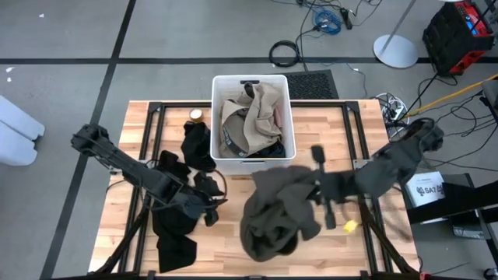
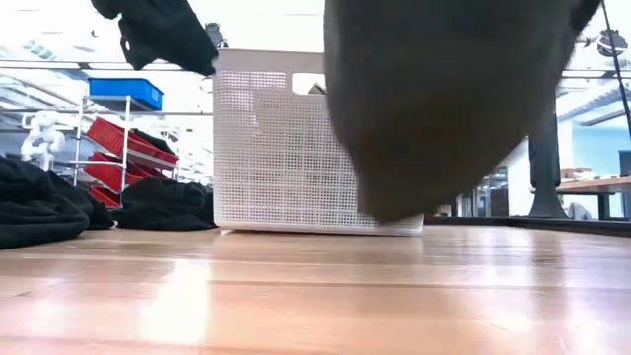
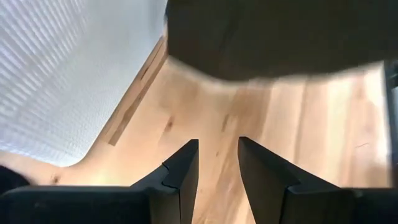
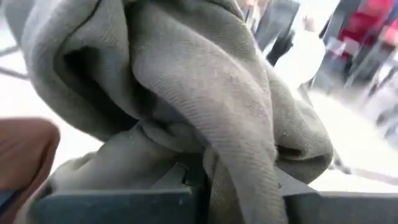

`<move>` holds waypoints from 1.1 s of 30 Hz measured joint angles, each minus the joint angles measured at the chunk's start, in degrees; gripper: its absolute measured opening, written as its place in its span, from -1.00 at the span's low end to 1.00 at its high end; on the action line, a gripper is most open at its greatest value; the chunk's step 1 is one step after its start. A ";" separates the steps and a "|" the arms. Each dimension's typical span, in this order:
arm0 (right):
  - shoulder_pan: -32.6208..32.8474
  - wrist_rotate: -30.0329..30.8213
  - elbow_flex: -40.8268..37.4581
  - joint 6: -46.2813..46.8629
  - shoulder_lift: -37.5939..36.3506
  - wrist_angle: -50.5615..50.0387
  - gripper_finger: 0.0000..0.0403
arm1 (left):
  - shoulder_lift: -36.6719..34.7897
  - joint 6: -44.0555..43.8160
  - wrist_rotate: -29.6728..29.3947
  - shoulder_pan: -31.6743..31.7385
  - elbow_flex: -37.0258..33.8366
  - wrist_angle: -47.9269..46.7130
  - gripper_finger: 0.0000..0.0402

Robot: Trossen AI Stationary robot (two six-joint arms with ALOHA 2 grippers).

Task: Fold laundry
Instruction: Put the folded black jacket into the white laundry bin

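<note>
The white bin [image 1: 253, 117] blocks the table's back middle. Black clothes [image 1: 175, 225] lie left of it. A big grey garment [image 1: 276, 214] hangs in front; bare wood stays between.

This looks like a robotics lab or workshop, not a home. The pale butcher-block wooden table [image 1: 327, 132] has a black metal frame on top and stands over a grey concrete floor marked with dark tape lines. Beyond the right gripper [image 1: 320, 189], past the table's far edge, loose blue and black coiled cables [image 1: 327, 17] sprawl near a red-and-black equipment case [image 1: 459, 35]. At table height, metal shelving holds a blue plastic crate [image 2: 123, 92] and red bins [image 2: 123, 148].
</note>
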 joint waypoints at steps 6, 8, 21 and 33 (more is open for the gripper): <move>-2.58 2.67 0.02 -18.01 -5.18 15.23 -0.81 | 4.99 -1.52 -0.02 0.55 0.00 1.41 -0.40; -4.59 2.85 0.15 -23.42 -6.56 21.60 -0.81 | 6.36 -1.51 0.02 0.54 0.00 3.46 -0.40; -29.65 -6.66 3.03 -36.35 -5.79 41.41 -0.81 | 17.23 6.82 0.28 5.69 0.07 26.35 -0.40; -56.19 -29.56 3.10 -11.13 7.83 26.99 -0.81 | 20.33 11.13 -0.11 9.24 0.07 27.02 -0.40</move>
